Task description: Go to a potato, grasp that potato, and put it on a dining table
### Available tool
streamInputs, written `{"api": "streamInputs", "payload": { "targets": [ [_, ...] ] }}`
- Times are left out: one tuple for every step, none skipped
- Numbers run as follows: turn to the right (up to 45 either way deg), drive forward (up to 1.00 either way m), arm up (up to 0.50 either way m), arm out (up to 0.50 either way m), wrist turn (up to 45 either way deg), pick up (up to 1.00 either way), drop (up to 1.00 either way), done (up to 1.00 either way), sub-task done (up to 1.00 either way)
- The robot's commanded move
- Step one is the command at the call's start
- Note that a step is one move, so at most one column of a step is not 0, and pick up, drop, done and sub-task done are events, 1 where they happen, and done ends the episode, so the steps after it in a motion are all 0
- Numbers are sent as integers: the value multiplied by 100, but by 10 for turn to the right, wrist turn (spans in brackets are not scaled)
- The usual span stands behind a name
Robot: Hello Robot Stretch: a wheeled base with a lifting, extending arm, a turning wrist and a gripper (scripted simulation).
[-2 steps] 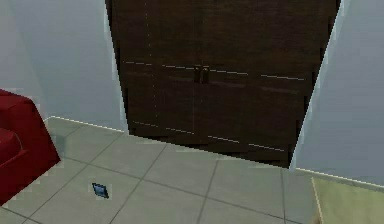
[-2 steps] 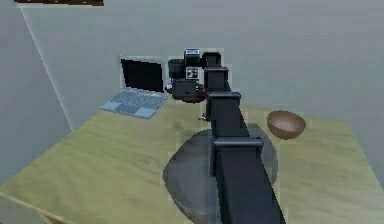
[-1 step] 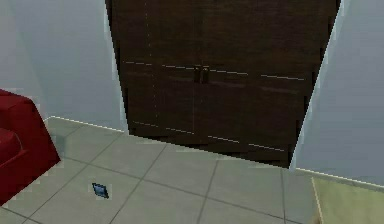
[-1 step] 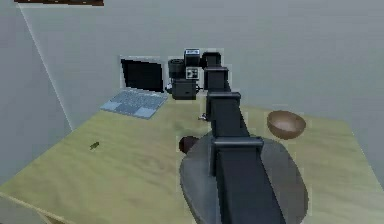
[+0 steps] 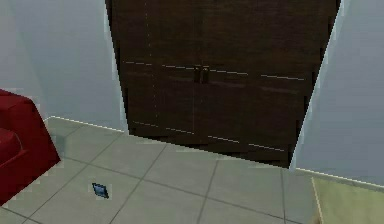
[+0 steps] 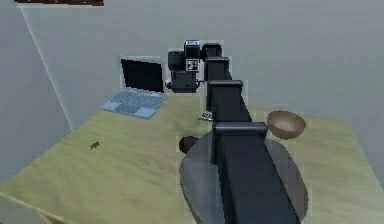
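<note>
I have the arm [image 6: 232, 120] reaching out across a pale wooden desk [image 6: 110, 175] in the arm side view. It is a dark square bar running from the near edge toward the far wall. At its far end sit the two white marker squares [image 6: 191, 46]. Just below them are the fingers [image 6: 178, 82], dark, just right of an open laptop [image 6: 140, 85] that stands on the far left part of the desk. I cannot tell how the fingers are set. I cannot tell whether they hold anything either.

A small dark brown blob [image 6: 187, 144] lies on the desk just left of the arm, about halfway along it. I cannot tell whether it is the potato. A little farther out, also just left of the arm, is a tiny pale-and-dark item [image 6: 205, 117]. A brown bowl [image 6: 285, 124] sits on the desk to the right of the arm. A grey round disc [image 6: 290, 185] lies on the near part of the desk under the arm. A tiny dark speck [image 6: 95, 147] rests well to the left.

Ahead of me, a dark wooden cabinet [image 5: 215, 75] with double doors stands against a pale wall on a tiled floor [image 5: 190, 185]. A red sofa [image 5: 20, 140] is at the forward view's left, with a small dark square thing [image 5: 99, 189] on the floor near it. A corner of pale wood [image 5: 348, 202] shows at the near right.
</note>
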Motion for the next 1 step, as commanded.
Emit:
{"api": "streamInputs", "payload": {
  "targets": [
    [0, 0, 0, -8, 0, 0, 0, 0, 0]
  ]
}}
